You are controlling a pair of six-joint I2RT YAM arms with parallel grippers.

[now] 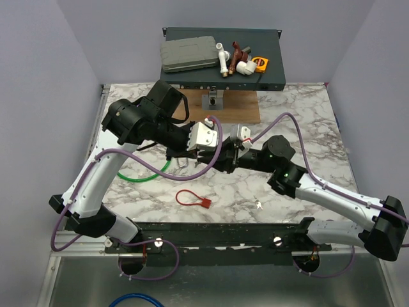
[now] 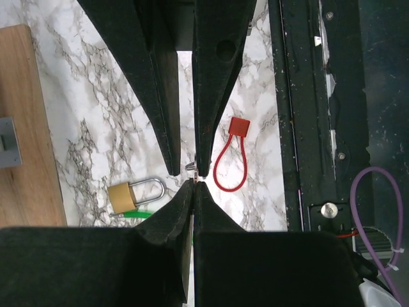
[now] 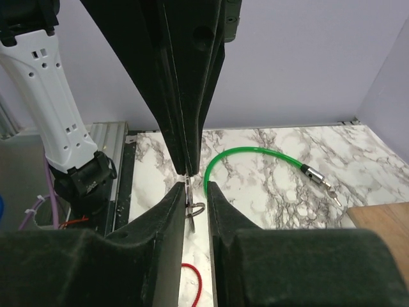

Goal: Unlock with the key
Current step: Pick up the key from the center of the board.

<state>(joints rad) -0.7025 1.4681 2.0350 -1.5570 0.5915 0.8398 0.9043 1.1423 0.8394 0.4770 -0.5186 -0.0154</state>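
Left fingers (image 2: 172, 216) are pressed fully together and pinch the small silver key (image 3: 190, 203) at their tips, holding it in the air above the desk (image 1: 230, 206); a key ring shows just beside it in the right wrist view.

Right fingers (image 3: 163, 215) meet the left ones tip to tip; they stand partly apart with the key in the gap between them; we cannot tell whether either right finger touches it.

Brass padlock (image 2: 124, 195) lies flat on the marble below the meeting point, shackle seated in the body, apart from the key; a green cable (image 3: 255, 157) runs just beside it.

Red cable loop (image 1: 192, 199) lies on the desk toward the near edge, well apart from the padlock.

Wooden board (image 1: 225, 105) sits at the far side.
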